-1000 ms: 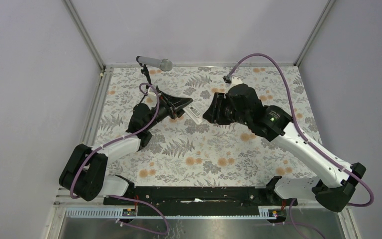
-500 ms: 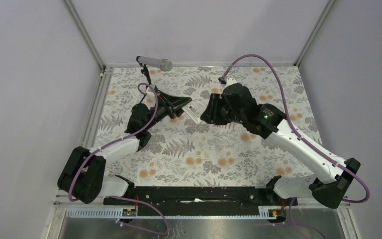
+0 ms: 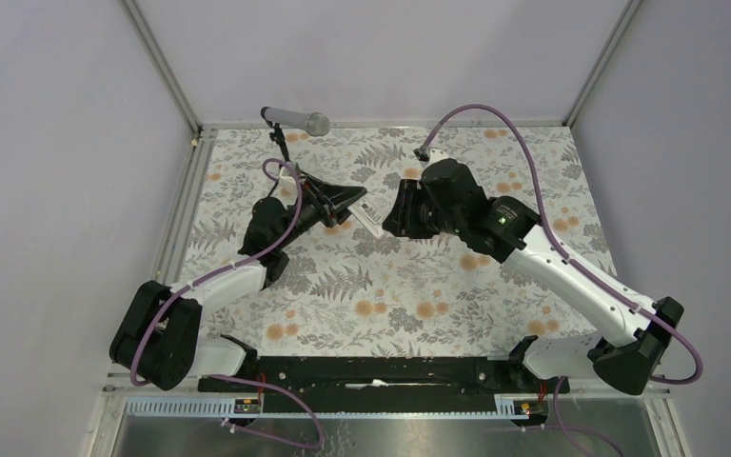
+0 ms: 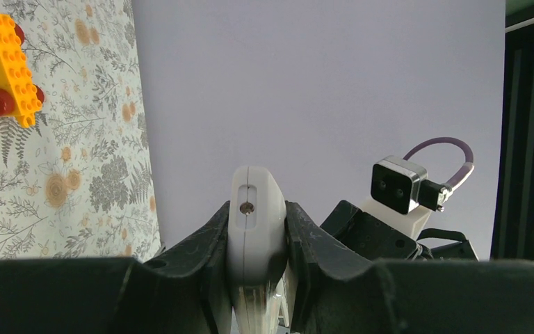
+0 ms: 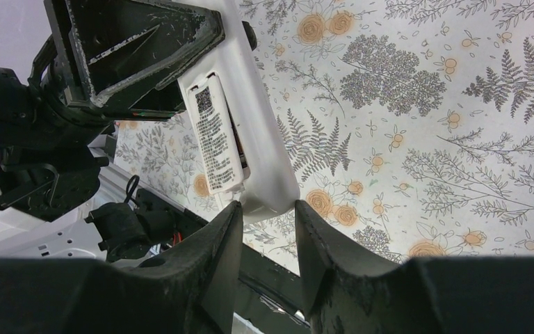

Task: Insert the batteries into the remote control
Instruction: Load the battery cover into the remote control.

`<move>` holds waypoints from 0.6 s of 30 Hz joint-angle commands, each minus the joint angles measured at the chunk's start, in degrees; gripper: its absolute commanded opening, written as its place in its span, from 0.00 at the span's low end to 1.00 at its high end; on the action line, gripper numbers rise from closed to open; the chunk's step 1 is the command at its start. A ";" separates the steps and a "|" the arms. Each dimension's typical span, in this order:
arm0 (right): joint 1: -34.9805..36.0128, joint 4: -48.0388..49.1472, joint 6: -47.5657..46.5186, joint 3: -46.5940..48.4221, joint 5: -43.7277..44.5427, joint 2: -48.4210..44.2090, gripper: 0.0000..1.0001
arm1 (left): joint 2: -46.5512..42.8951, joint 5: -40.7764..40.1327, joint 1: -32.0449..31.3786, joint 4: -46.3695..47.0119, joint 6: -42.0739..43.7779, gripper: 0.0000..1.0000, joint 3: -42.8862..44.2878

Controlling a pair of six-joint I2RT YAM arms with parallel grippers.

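Remote (image 3: 371, 215) is held up above the worktop (image 3: 409, 295), clenched in the left pincer (image 3: 350, 204) with one finger on each side of the slim white body. In the left wrist view its rounded end pokes out past the fingertips, and that end face has a small slot with a dot in it.

Back of the remote faces the right wrist camera. A printed label (image 5: 215, 139) with a code square sits in a recessed panel, with a sliver of red at the panel's edge. Can't tell what the red bit is.

Right pincer (image 5: 268, 233) faces the left one nose to nose, jaws partly apart. The remote's free end sits between its fingertips (image 5: 231, 216). Both tips look right up against the end corners, but I can't tell whether it's squeezing or only bracketing.

Yellow toy car (image 4: 3, 62) with red wheels lies on the worktop, up and left of the left pincer in its wrist view, well apart from it.
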 commanded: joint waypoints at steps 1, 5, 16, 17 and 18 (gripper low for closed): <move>-0.14 3.10 -0.06 1.98 -1.65 0.88 0.40 | -2.06 1.66 -1.46 2.58 1.18 0.00 2.52; -0.09 2.59 -0.06 2.51 -1.65 1.33 0.40 | -2.26 2.08 -1.95 1.73 1.89 0.00 2.50; -0.29 4.83 -1.28 -1.08 -1.65 -4.86 0.56 | -2.10 1.59 1.27 2.51 1.52 0.00 3.76; -0.31 5.31 -1.28 -1.69 -1.67 -5.68 0.58 | -2.02 1.54 1.50 2.48 1.52 0.00 3.86; -0.29 5.66 -1.16 -2.12 -2.79 -6.35 0.60 | -1.93 1.61 1.66 2.52 1.40 0.00 4.03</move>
